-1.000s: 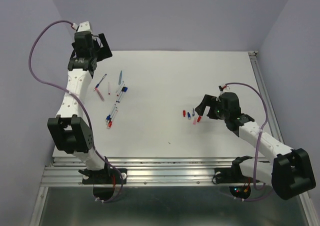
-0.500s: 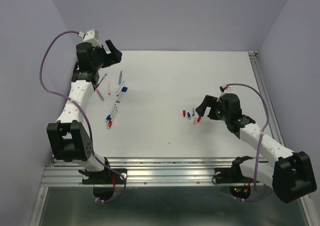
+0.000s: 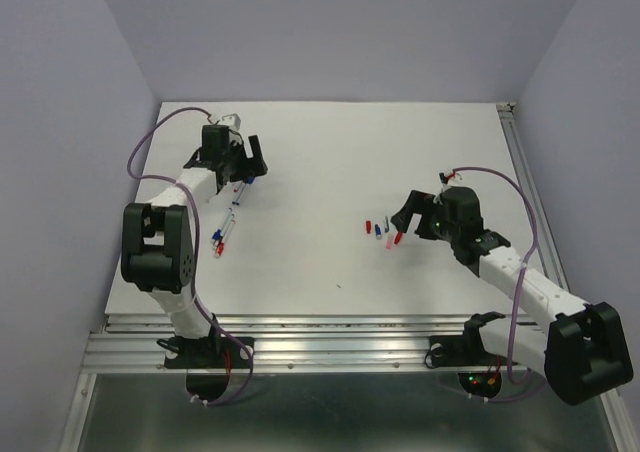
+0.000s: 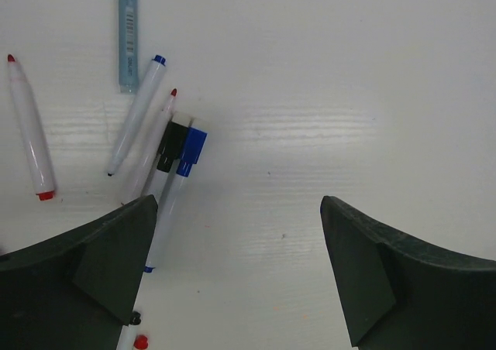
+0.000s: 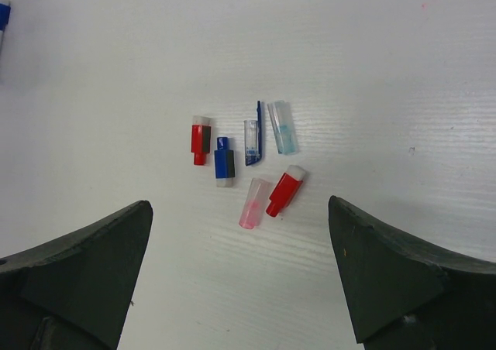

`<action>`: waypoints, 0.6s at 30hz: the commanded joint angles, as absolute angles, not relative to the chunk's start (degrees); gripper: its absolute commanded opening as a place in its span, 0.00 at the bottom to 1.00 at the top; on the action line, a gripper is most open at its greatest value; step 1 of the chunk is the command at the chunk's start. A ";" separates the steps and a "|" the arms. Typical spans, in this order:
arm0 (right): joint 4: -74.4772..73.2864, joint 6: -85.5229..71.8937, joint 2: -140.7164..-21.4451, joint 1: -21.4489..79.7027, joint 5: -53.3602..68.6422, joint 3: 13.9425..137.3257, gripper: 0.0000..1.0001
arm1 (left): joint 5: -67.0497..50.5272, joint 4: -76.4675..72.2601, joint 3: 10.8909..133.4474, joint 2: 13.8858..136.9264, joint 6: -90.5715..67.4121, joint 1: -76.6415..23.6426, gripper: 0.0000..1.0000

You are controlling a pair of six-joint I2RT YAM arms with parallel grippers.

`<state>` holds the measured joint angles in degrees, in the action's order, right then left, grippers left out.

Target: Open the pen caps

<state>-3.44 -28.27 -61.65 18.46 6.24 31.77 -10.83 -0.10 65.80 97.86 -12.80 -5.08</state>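
Note:
Several loose pen caps lie in a cluster in the right wrist view: two red, a dark blue, a light blue, a clear one with a blue clip and a pinkish clear one. The cluster also shows in the top view. My right gripper is open and empty just near them. My left gripper is open and empty over the pens. One pen still wears a dark blue cap, another a black cap.
Uncapped whitish pens lie by the left gripper: a red-tipped one, a blue-tipped one and a light blue barrel. Two more pens lie nearer on the left. The table's metal rail runs along the front.
My left arm has swung from the back left corner down and to the right, so its gripper now hangs over the pens. The right arm and the caps have not moved.

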 commanded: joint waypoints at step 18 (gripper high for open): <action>-1.05 -27.77 -64.78 18.72 5.19 30.85 1.00 | -7.91 -0.09 67.50 106.08 -7.91 -6.94 0.98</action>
<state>-3.40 -28.27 -64.99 18.46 6.20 31.75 -8.32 0.43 64.93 105.89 -9.15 -6.35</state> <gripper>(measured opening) 0.998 0.984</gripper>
